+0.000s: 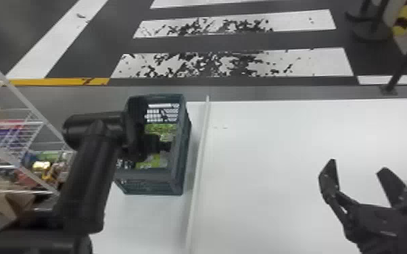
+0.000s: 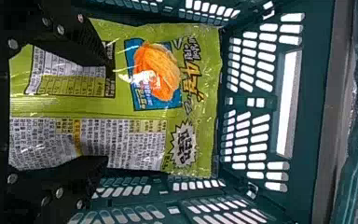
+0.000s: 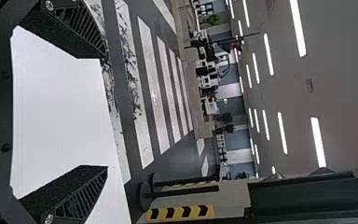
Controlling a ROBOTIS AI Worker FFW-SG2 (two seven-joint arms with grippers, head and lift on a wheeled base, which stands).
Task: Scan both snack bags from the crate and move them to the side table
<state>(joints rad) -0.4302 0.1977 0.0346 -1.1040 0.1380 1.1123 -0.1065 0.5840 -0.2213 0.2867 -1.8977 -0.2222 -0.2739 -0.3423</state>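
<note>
You had your left gripper [image 1: 165, 146] down inside the dark green crate [image 1: 148, 174], its arm coming over the crate's left side. In the left wrist view, its two fingers stood spread wide over a green snack bag [image 2: 121, 108] that lay in the crate. The bag's text panels and a picture of an orange snack faced the camera, and slotted crate walls rose around it. You could not tell whether either finger was touching the bag.

Your right gripper [image 1: 357, 165] was well apart from the crate, above the white tabletop [image 1: 273, 145] on the right, its fingers also spread, with nothing between them. The crate stood on a white surface [image 1: 142, 219] just left of a pale raised strip [image 1: 197, 169]. To your left was a white wire rack [image 1: 32, 123] holding packages, and beyond the tables the dark floor carried worn white stripes [image 1: 230, 64].
</note>
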